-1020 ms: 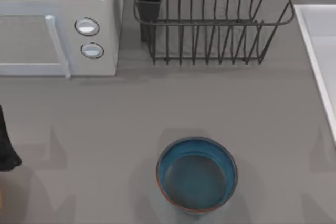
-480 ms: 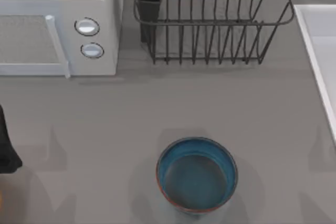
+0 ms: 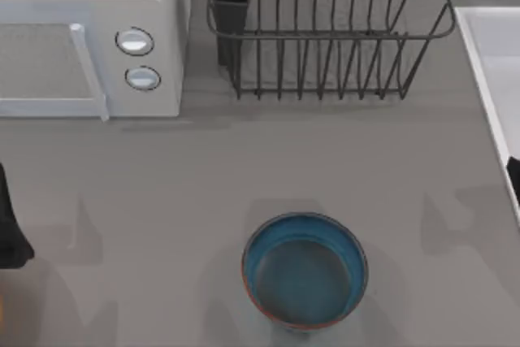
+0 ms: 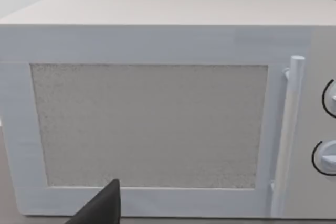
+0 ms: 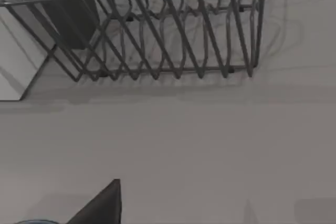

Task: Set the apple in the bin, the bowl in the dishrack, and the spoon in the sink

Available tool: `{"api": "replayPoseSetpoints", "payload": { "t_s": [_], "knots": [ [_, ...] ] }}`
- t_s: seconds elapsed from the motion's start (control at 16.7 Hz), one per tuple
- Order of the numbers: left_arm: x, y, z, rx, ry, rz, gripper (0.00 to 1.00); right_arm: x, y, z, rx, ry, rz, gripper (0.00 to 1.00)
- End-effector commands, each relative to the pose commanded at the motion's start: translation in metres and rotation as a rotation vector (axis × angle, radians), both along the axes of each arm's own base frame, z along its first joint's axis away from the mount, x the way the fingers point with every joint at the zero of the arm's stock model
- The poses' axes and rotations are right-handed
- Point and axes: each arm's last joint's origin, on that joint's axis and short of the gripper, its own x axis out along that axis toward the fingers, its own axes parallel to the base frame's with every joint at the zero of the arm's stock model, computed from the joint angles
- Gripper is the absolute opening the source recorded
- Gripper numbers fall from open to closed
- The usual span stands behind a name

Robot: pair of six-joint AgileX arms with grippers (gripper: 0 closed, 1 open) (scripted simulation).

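The wide round bowl (image 3: 305, 271), blue inside with a reddish-brown rim, sits untouched on the grey counter (image 3: 203, 184), near of the dark wire dishrack (image 3: 325, 30). The bowl step seems in hand: an arm must reach and grasp its rim. Whether either gripper is open, I cannot tell.

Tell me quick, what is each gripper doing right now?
Left gripper: at the table's left edge, cannot be told.
Right gripper: at the right edge by the sink, cannot be told.
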Motion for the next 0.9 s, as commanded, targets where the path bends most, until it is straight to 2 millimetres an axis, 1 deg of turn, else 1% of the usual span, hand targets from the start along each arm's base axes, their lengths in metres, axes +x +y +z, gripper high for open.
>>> {"api": "replayPoseSetpoints", "payload": {
  "t_s": [0.18,0.3,0.48,0.6,0.78,0.9],
  "knots": [
    [0.0,0.0,0.0,0.0,0.0,0.0,1.0,0.025,0.036,0.021,-0.002,0.31,0.078,1.0],
    [0.0,0.0,0.0,0.0,0.0,0.0,1.0,0.044,0.066,0.027,-0.045,0.518,0.094,1.0],
    [0.0,0.0,0.0,0.0,0.0,0.0,1.0,0.07,0.111,0.023,-0.143,0.781,0.074,1.0],
    [0.0,0.0,0.0,0.0,0.0,0.0,1.0,0.085,0.136,0.018,-0.208,0.909,0.044,1.0],
    [0.0,0.0,0.0,0.0,0.0,0.0,1.0,0.103,0.163,0.009,-0.289,1.038,-0.006,1.0],
    [0.0,0.0,0.0,0.0,0.0,0.0,1.0,0.113,0.174,0.003,-0.329,1.094,-0.036,1.0]
  ]
}}
